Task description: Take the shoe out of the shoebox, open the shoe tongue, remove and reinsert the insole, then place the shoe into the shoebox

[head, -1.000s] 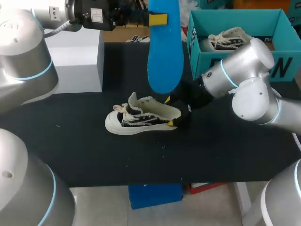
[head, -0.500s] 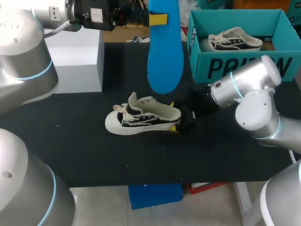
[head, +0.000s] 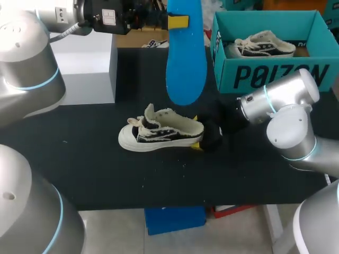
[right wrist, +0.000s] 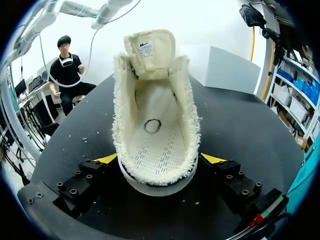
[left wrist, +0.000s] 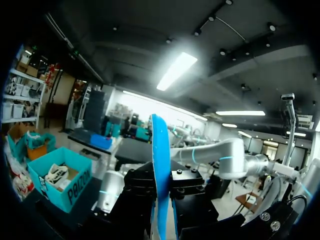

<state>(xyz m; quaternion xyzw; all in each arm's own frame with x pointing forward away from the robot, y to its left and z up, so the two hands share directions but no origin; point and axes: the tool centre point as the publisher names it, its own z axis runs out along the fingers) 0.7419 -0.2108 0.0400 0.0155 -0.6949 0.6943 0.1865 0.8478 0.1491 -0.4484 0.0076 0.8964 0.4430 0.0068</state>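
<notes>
A black-and-white sneaker (head: 159, 130) lies on its sole mid-table, toe to the left, tongue pulled up. In the right wrist view the sneaker (right wrist: 156, 125) shows an empty cream lining. My right gripper (head: 199, 132) is at its heel, open, with the heel between the yellow fingertips (right wrist: 106, 159). My left gripper (head: 179, 22) is high above the table, shut on the blue insole (head: 185, 58), which hangs down over the sneaker. In the left wrist view the insole (left wrist: 160, 165) stands edge-on between that gripper's (left wrist: 161, 192) fingers.
The teal shoebox (head: 275, 76) stands at the back right with a second sneaker (head: 259, 45) inside. A white block (head: 87, 69) sits at the back left. The black table (head: 106, 169) runs bare in front of the sneaker.
My right arm's elbow has swung right and lower, uncovering the shoebox front, and its gripper has slid slightly back along the heel. The left arm and insole have not moved.
</notes>
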